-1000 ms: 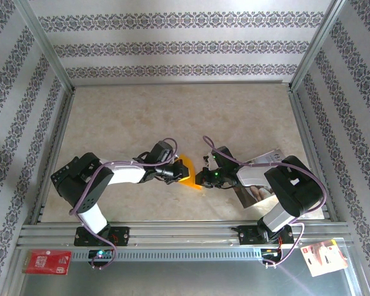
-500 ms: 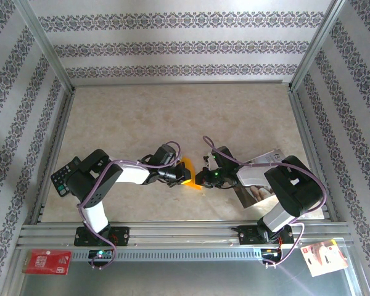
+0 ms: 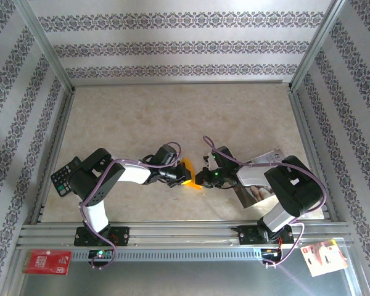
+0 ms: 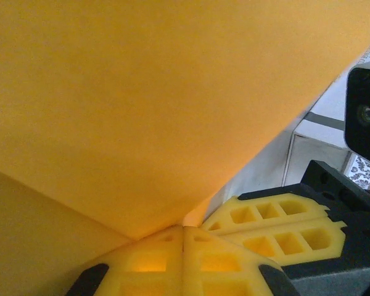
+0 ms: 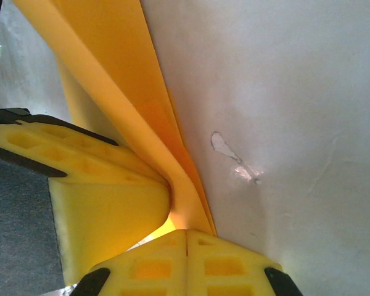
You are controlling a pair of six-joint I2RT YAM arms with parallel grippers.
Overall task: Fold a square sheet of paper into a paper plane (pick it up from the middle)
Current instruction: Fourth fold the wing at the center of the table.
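Thin bright orange paper sheet (image 3: 188,171), partly folded, sits mid-table toward the near side, between both grippers. Left gripper (image 3: 179,177) jaws pressed together, pinching the paper's left part. Right gripper (image 3: 199,179) jaws together too, clamped on its right part. Beige marbled table (image 3: 172,117) below.

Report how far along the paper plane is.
Done: the square sheet of paper shows layered folds in the right wrist view. In hand: left gripper and right gripper are both shut on it, facing each other. Left: it is no narrow pointed dart yet; the remaining folds are to be made.
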